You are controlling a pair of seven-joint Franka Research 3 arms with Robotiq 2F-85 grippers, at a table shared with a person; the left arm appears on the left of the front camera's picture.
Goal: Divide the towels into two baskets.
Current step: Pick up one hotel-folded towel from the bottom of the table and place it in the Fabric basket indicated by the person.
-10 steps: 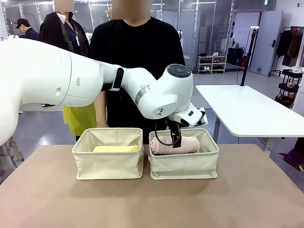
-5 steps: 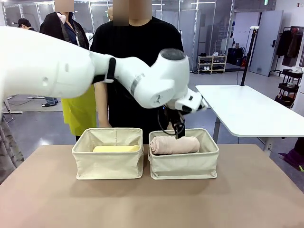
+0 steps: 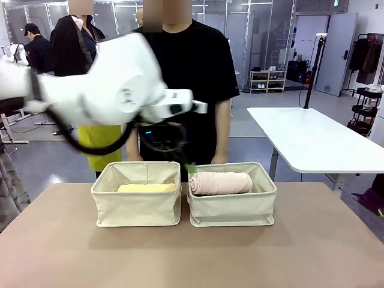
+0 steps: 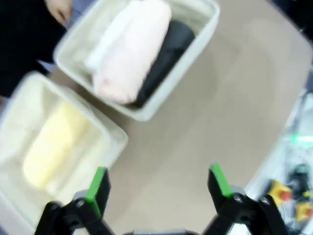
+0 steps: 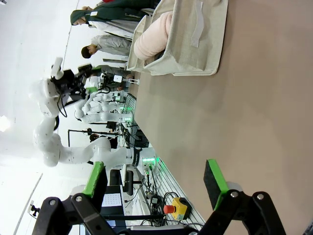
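Two cream baskets stand side by side at the table's far edge. The left basket (image 3: 137, 207) holds a pale yellow towel (image 3: 147, 188). The right basket (image 3: 233, 209) holds a pale pink towel (image 3: 222, 183) on top. From above, the left wrist view shows the pink towel (image 4: 129, 49) lying between a white towel (image 4: 103, 46) and a dark grey towel (image 4: 166, 51), and the yellow towel (image 4: 54, 142) alone. My left gripper (image 4: 159, 178) hangs open and empty above the baskets, its arm (image 3: 108, 90) blurred. My right gripper (image 5: 156, 178) is open, held well above the tabletop and pointing nearly level, far from the basket (image 5: 195, 44).
A person in black stands right behind the baskets, one hand (image 3: 219, 159) near the right basket's back wall. A white table (image 3: 312, 138) stands off to the right. A red emergency button (image 5: 176, 208) sits off the table's edge by the robot's base.
My left arm has risen out of the right basket and swung up and to the left. The pink towel stays in the basket. The gripper is empty.
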